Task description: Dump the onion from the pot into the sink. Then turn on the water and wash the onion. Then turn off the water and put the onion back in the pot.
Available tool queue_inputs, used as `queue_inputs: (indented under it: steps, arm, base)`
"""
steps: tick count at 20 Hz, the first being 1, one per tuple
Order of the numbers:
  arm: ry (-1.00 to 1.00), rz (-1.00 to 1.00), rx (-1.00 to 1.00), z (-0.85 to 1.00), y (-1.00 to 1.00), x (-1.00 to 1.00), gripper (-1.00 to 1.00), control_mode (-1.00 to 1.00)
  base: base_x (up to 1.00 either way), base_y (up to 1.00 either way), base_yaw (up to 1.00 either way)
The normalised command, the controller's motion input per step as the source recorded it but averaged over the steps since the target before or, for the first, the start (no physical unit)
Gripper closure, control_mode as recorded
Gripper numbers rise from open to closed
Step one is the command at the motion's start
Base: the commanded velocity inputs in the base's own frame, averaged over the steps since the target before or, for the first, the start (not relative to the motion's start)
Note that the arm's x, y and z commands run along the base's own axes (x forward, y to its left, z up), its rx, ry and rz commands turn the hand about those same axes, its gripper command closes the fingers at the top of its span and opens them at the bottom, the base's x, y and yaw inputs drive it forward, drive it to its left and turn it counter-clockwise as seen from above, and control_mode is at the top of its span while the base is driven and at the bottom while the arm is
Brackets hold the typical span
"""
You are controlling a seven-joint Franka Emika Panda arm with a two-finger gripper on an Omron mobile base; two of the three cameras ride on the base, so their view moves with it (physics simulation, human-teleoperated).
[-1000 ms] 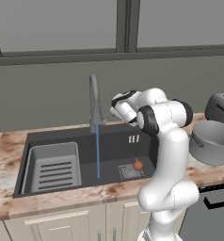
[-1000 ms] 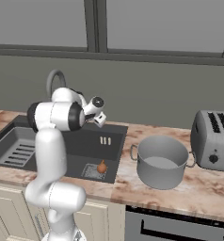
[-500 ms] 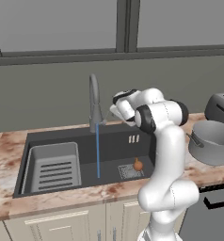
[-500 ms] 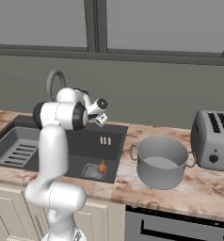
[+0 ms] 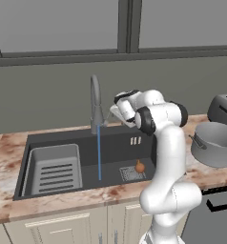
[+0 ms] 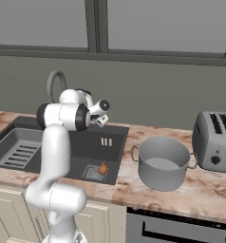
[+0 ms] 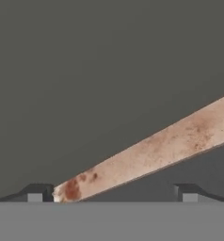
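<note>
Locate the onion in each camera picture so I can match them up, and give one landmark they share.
Left base view: the onion lies low and right of centre, on the drain grate in the sink, right of the water stream.
Right base view: the onion lies left of centre, on the grate, left of the pot.
Hand view: wall and counter edge; no onion.
Shared landmark: the drain grate under the onion.

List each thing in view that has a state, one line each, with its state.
faucet: running, a blue stream falling into the basin
onion: lying on the drain grate, beside the stream
pot: upright on the counter, empty
sink: holds the onion
gripper: open, empty, by the faucet
</note>
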Motion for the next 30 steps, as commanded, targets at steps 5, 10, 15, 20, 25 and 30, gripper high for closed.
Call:
queue_inputs:
  steps: [5,10,15,20,25,30]
  arm:
    - [0.00,0.00,0.01,0.00,0.47,0.28,-1.00,-1.00]
    - [0.00,0.00,0.00,0.00,0.57,0.27,-1.00,-1.00]
    - [0.00,0.00,0.00,0.00,0.66,0.27,-1.00,-1.00]
    - [0.00,0.00,0.00,0.02,0.48,0.28,-1.00,-1.00]
    - [0.00,-0.04,-0.01,0.18,-0.04,-0.09,-1.00,-1.00]
    - [0.00,-0.12,-0.01,0.46,-0.11,-0.54,-1.00,-1.00]
  base:
    - [0.00,0.00,0.00]
    - [0.00,0.00,0.00]
    - [0.00,0.00,0.00]
    - [0.00,0.00,0.00]
    - [0.00,0.00,0.00]
    - [0.00,0.00,0.00]
